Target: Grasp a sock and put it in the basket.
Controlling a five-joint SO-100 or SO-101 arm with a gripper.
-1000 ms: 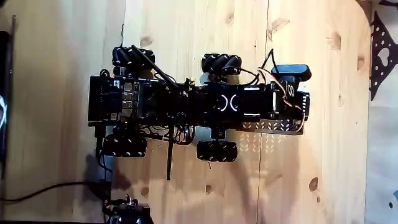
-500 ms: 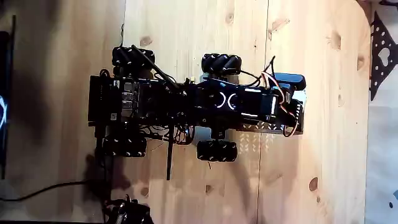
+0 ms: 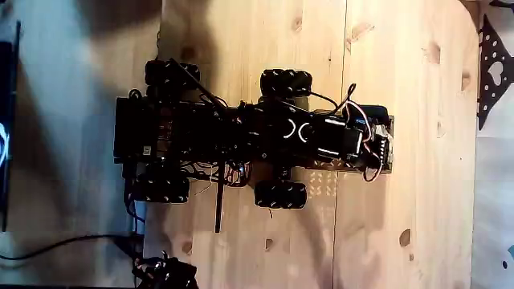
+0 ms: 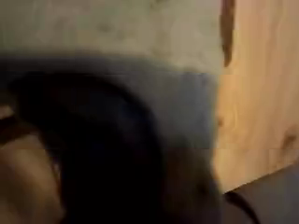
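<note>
1. Sock: no grey-beige fabric can be made out for certain in the fixed view. In the wrist view a pale grey-beige blurred surface [image 4: 121,33] runs across the top of the frame, but it is too blurred to say whether it is the sock or something else.
2. Basket: the lattice-walled basket [image 3: 345,164] sits at the right end of the wheeled robot [image 3: 241,136] in the fixed view; a strip of its perforated wall shows along the lower edge, below the arm.
3. Arm: the black arm [image 3: 321,132] lies along the top of the wheeled robot, reaching right over the basket, with red and white wires looping at its end.
4. Gripper: its far end [image 3: 377,140] lies over the right end of the basket; the fingers are lost in dark clutter, so whether it is open, closed or holding anything cannot be told.
5. Wheels: four black roller wheels flank the chassis, two above and two below in the fixed view, for example [image 3: 285,80].
6. Surface: the wheeled robot stands on light knotty pine boards [image 3: 418,80]; to its left lies a grey-brown surface [image 3: 72,112].
7. Surroundings: a black perforated plate [image 3: 491,68] with a heart cutout sits at the right edge, well apart from the wheeled robot. A black cable [image 3: 56,245] runs at lower left.
</note>
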